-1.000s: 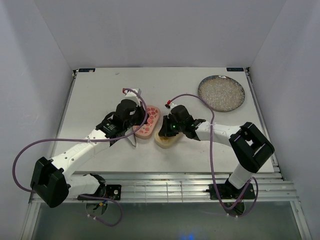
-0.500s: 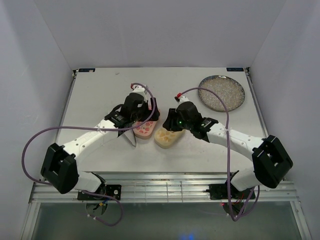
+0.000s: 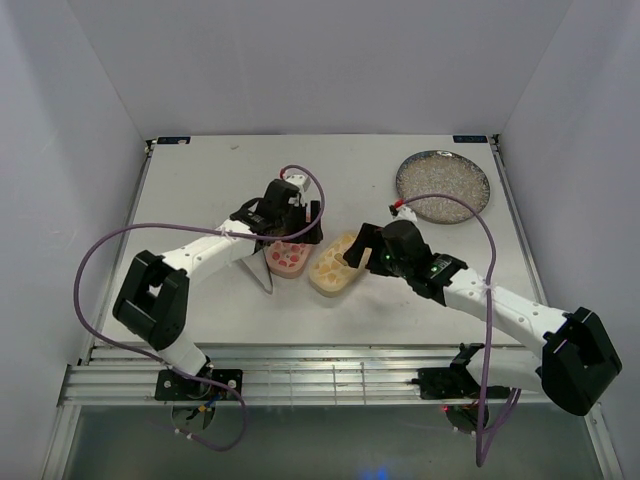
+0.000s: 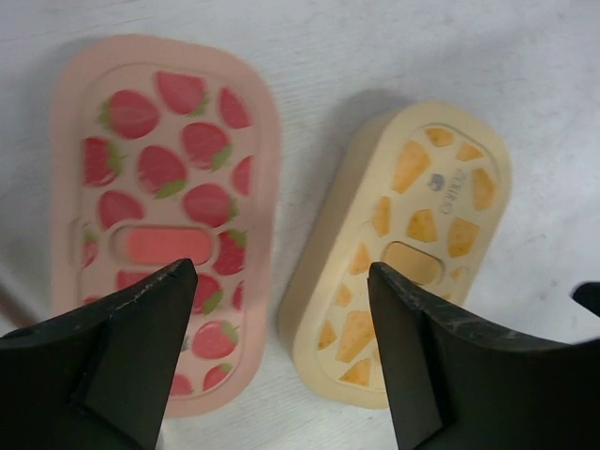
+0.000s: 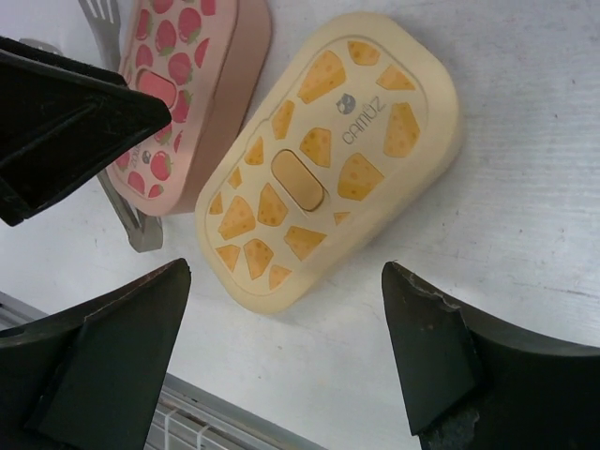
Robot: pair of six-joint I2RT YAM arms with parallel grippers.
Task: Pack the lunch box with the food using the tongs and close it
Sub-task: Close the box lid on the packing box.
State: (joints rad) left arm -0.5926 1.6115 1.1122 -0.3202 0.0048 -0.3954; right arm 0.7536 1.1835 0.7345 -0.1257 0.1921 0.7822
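Top view: left claw (image 3: 295, 226) spread wide and empty over the pink tray (image 3: 290, 260). The right claw (image 3: 360, 250) is also released, with the tan tray (image 3: 335, 270) just beside it.

Left wrist: both lids look seated beneath the fingers.

Right wrist: tongs (image 5: 131, 220) lie left of the claw. I'd rise straight up, clipping no lid.

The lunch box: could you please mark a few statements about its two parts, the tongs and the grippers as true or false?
1. The pink strawberry-patterned box has its lid on. True.
2. The yellow box is stacked on top of the pink one. False: the two stand side by side on the table.
3. The left gripper is shut on the tongs. False: its jaws are open, and the tongs lie on the table beside the pink box.
4. The right gripper is open and holds nothing. True.
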